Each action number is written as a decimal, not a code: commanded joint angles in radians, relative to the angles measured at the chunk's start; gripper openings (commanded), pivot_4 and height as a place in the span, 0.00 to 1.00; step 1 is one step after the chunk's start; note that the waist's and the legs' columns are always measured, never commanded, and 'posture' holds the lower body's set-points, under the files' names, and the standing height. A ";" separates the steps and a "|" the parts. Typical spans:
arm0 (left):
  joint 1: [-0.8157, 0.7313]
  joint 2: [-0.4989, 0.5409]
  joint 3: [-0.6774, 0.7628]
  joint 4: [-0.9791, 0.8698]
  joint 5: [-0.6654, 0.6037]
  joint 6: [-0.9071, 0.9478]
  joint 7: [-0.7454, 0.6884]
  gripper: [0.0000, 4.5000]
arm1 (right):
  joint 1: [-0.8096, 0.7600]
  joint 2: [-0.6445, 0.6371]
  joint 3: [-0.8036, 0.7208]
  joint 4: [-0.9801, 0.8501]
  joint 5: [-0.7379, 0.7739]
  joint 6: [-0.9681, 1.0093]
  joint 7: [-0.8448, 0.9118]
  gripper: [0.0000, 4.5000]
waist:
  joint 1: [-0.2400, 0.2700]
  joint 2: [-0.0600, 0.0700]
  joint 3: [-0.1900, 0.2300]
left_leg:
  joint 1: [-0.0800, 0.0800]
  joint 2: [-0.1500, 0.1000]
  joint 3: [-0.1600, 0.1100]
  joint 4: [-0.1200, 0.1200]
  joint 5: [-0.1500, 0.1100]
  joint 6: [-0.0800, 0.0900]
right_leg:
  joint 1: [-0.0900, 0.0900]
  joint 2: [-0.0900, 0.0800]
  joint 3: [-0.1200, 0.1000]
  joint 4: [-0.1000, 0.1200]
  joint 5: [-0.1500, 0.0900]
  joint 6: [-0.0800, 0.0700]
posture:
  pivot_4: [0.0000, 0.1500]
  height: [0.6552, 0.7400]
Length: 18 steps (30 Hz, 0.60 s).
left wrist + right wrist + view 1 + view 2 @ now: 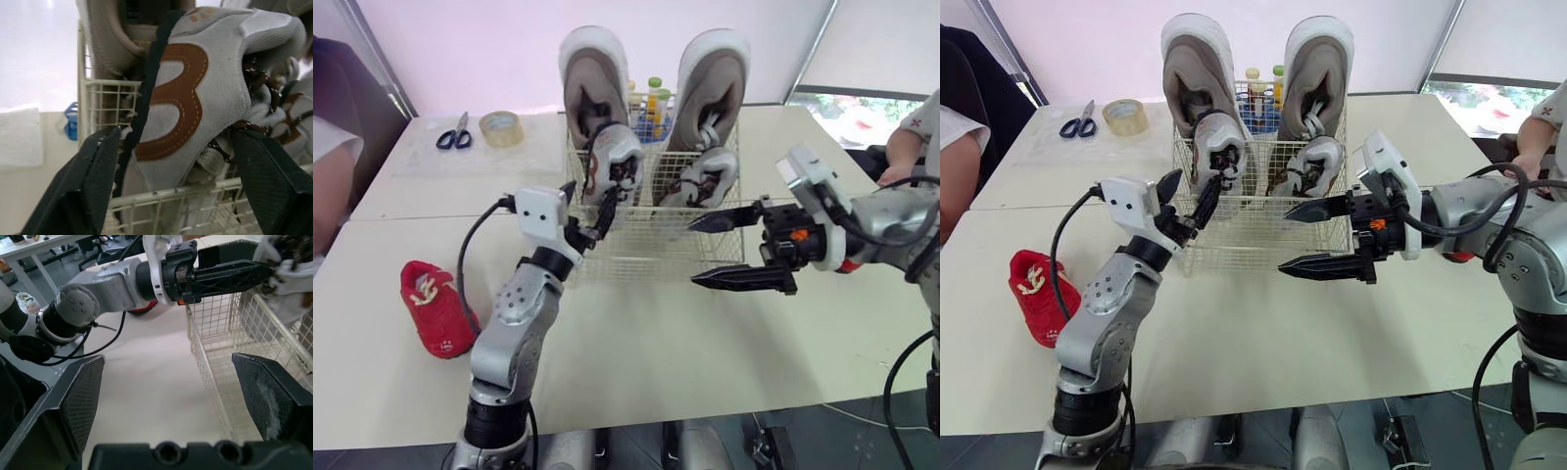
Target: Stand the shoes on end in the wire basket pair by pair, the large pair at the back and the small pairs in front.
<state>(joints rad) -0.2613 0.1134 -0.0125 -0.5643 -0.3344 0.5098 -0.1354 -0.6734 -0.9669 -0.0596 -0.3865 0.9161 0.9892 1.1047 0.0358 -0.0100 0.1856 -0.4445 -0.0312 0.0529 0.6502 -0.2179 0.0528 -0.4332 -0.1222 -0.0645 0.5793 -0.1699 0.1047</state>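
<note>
At 12 o'clock, in the wire basket (651, 250): left claw (592, 203) released, straddling the small grey shoe (619, 157) stood in front; right claw (692, 253) released. Next, probably, fetching the red shoe (435, 308) at 9 o'clock.

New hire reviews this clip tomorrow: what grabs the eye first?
The large grey pair stands on end at the back of the wire basket, with a small grey-and-brown pair in front. The left gripper, open, straddles that pair's left shoe; the right gripper hangs open at the basket's front right. A lone red shoe lies on the table at the robot's left.
</note>
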 commanded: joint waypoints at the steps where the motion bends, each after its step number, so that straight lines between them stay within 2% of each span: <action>1: 0.015 0.046 0.061 -0.123 -0.109 0.115 -0.023 0.75 | -0.004 0.003 -0.011 0.001 -0.009 -0.026 0.007 1.00 | 0.002 0.000 0.000 | 0.000 0.001 0.000 0.000 0.000 0.000 | 0.000 0.001 0.000 0.000 0.000 0.000 | 1.00 1.00; 10: 0.006 0.188 0.214 -0.282 -0.350 0.311 -0.022 0.75 | 0.013 -0.011 -0.005 0.013 -0.028 -0.036 0.027 1.00 | 0.003 0.000 0.000 | -0.001 0.002 0.000 0.000 0.000 0.000 | -0.001 0.002 0.000 -0.001 0.000 -0.001 | 1.00 1.00; 14: -0.022 0.229 0.314 -0.307 -0.513 0.358 0.016 0.99 | 0.057 -0.024 -0.028 0.037 -0.063 -0.047 0.010 1.00 | 0.003 0.000 0.001 | -0.001 0.002 0.000 0.000 0.000 0.000 | -0.001 0.002 0.000 -0.001 0.000 -0.001 | 1.00 1.00; 18: -0.061 0.364 0.334 -0.325 -0.571 0.429 0.033 0.99 | 0.036 -0.040 -0.152 0.162 0.005 0.011 -0.006 1.00 | 0.004 0.000 0.001 | -0.001 0.002 0.001 0.000 0.000 0.000 | -0.001 0.003 0.000 -0.001 0.001 -0.001 | 1.00 1.00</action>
<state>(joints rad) -0.2967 0.4554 0.3038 -0.8486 -0.8646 0.9198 -0.1127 -0.6029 -0.9753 -0.1240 -0.2676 0.8905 0.9915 1.1037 0.0399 -0.0098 0.1865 -0.4451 -0.0294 0.0543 0.6503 -0.2179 0.0523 -0.4340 -0.1186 -0.0642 0.5787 -0.1693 0.1034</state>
